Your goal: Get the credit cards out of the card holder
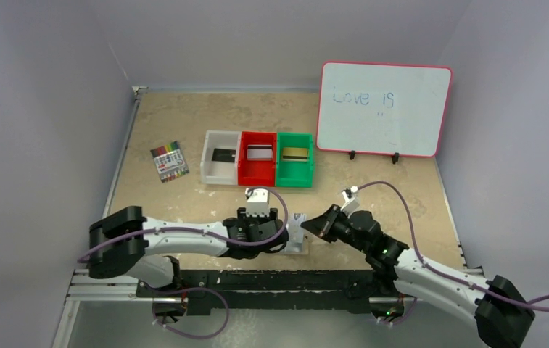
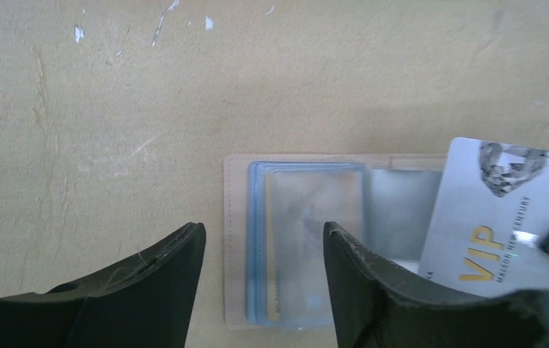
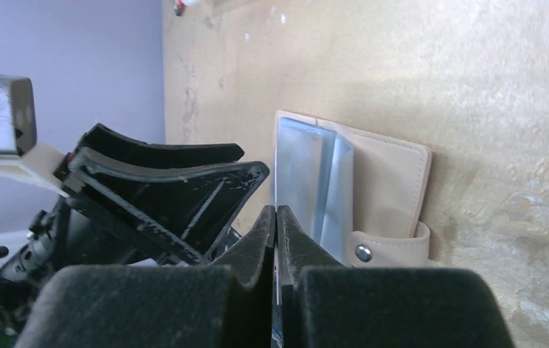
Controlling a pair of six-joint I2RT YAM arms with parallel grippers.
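Silver card (image 2: 496, 217) cut off at the frame edge, clamped in the right tool (image 3: 276, 217), open card holder (image 2: 307, 217) partly hidden under the left tool (image 2: 264, 239), fingers apart, white bin (image 1: 209, 156) holding a black card (image 1: 223, 155), red bin (image 1: 246, 174) a pale card (image 1: 259, 153), green bin (image 1: 280, 174) a gold card (image 1: 295, 154).

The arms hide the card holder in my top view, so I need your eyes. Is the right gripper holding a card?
Observer: It looks so: the left wrist view shows a silver VIP card tilted across the open card holder.
Operator: Is that gripper fully closed?
Observer: Yes, the right wrist view shows the right gripper pressed shut.
Operator: And the left?
Observer: The left gripper is open, fingers straddling one edge of the card holder.
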